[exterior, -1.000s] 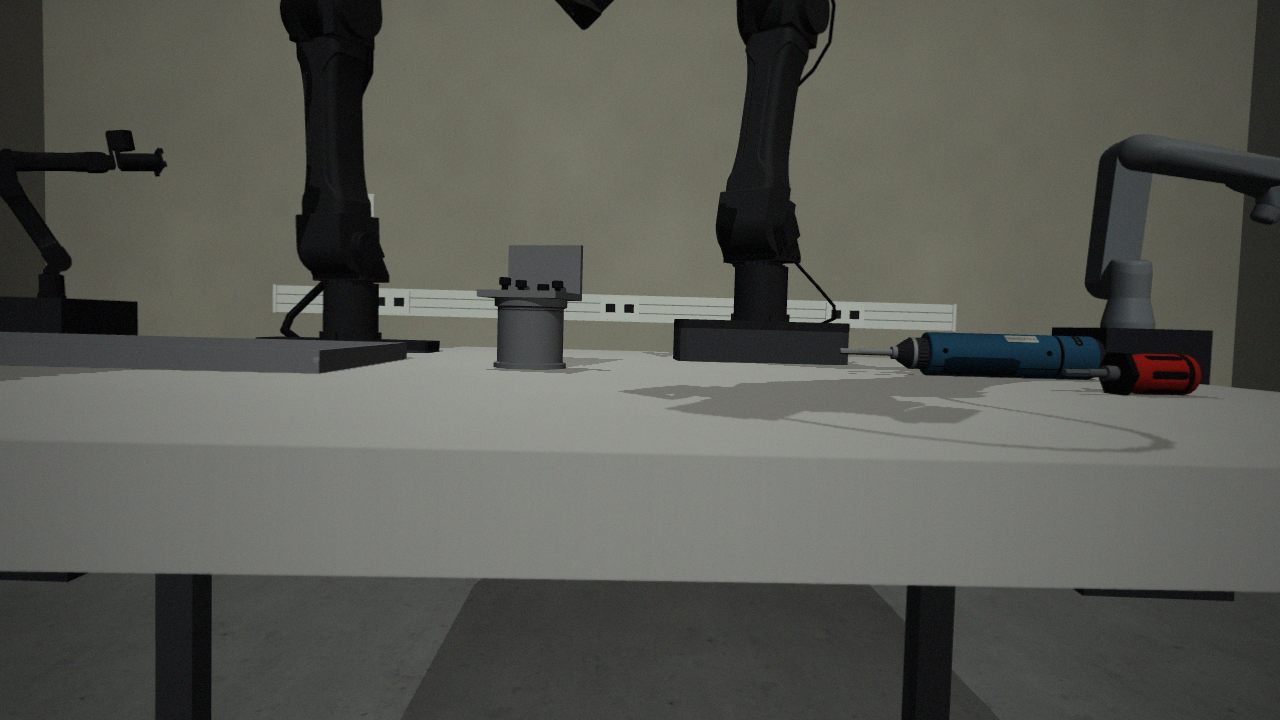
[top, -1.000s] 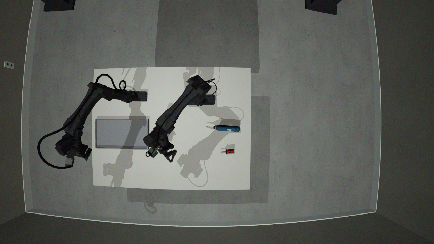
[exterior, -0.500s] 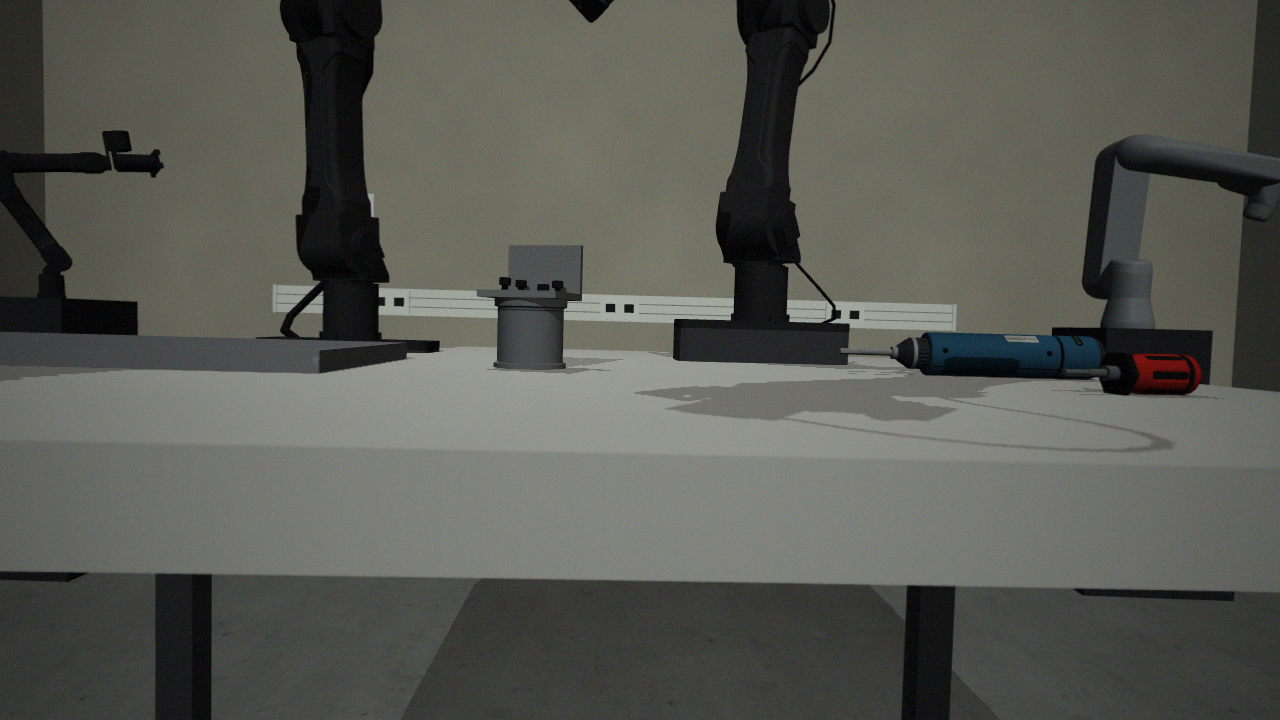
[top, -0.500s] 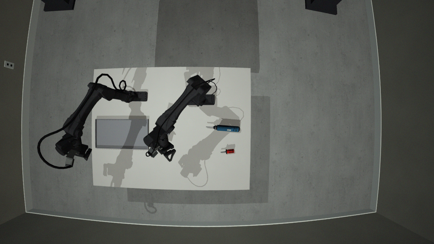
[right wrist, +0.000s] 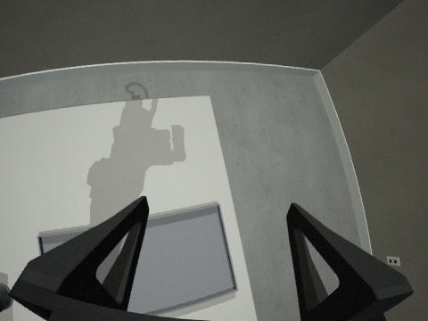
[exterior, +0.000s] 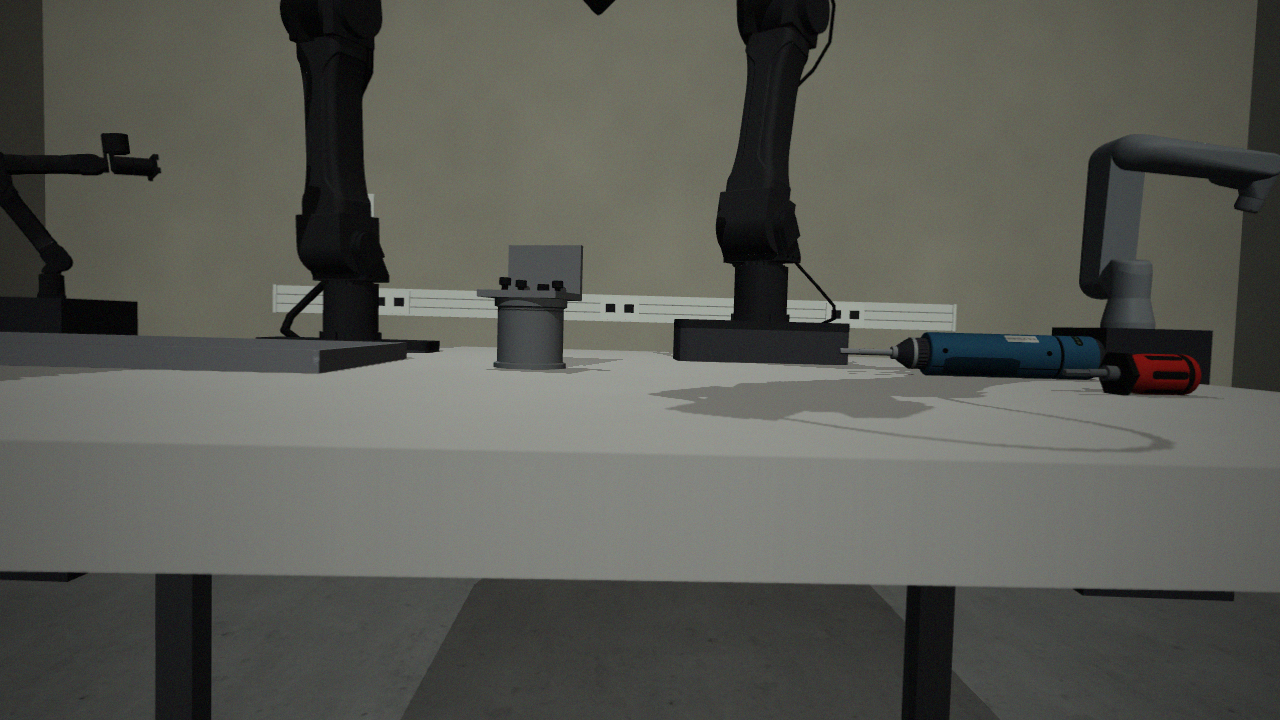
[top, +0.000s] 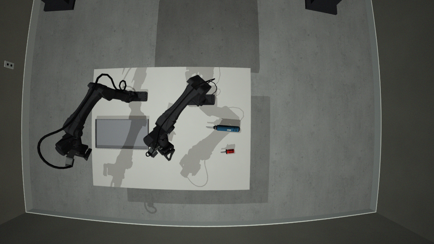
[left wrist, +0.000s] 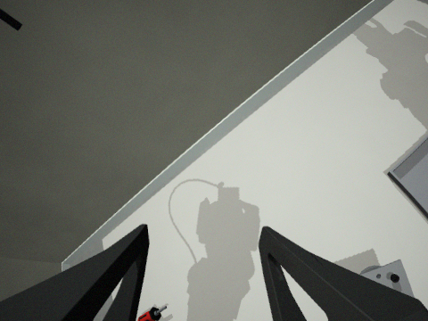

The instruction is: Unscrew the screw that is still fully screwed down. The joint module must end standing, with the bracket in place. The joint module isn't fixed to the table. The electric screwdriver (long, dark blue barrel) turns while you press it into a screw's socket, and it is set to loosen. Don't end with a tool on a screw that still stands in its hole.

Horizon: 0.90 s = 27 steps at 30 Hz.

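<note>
The grey joint module (exterior: 529, 335) stands upright on the table, with the grey bracket (exterior: 544, 266) (left wrist: 387, 277) on top and small black screw heads (exterior: 521, 284) along the bracket's flat part. In the overhead view the left arm hides the module. The blue electric screwdriver (top: 227, 128) (exterior: 993, 352) lies flat at the table's right side. My left gripper (top: 165, 153) (left wrist: 205, 235) is high above the table near the module, partly open and empty. My right gripper (top: 79, 155) (right wrist: 218, 207) is wide open and empty, high over the table's left edge beside the tray.
A flat grey tray (top: 121, 136) (exterior: 179, 351) (left wrist: 412, 178) (right wrist: 187, 254) lies left of the module. A red-handled screwdriver (top: 230, 150) (exterior: 1154, 373) (left wrist: 152, 314) lies near the electric one. Both arm bases (exterior: 759, 340) stand at the table's back.
</note>
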Each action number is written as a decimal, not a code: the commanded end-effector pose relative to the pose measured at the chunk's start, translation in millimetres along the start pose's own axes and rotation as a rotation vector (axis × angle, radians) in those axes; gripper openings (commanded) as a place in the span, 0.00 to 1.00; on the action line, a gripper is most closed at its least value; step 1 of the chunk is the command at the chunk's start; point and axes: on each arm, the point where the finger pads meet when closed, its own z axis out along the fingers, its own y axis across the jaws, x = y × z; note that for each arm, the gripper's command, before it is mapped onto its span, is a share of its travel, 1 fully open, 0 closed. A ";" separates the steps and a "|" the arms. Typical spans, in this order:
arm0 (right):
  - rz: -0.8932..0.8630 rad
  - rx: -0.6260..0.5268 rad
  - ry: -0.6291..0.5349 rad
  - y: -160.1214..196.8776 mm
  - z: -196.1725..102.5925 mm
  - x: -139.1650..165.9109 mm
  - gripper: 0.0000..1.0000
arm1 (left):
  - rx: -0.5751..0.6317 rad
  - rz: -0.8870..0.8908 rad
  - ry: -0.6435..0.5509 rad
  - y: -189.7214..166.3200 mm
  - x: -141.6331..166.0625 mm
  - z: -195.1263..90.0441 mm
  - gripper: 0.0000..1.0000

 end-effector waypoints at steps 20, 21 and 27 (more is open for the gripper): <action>0.001 0.004 -0.012 -1.1 -2.5 -2.9 1.00 | -0.024 -0.276 0.219 42.1 75.7 42.3 0.65; 0.001 0.004 -0.012 -1.1 -2.5 -2.9 1.00 | -0.027 -0.264 0.212 40.2 71.0 45.5 0.65; 0.001 0.004 -0.012 -1.1 -2.5 -2.9 1.00 | -0.027 -0.360 0.323 44.2 111.8 58.0 0.65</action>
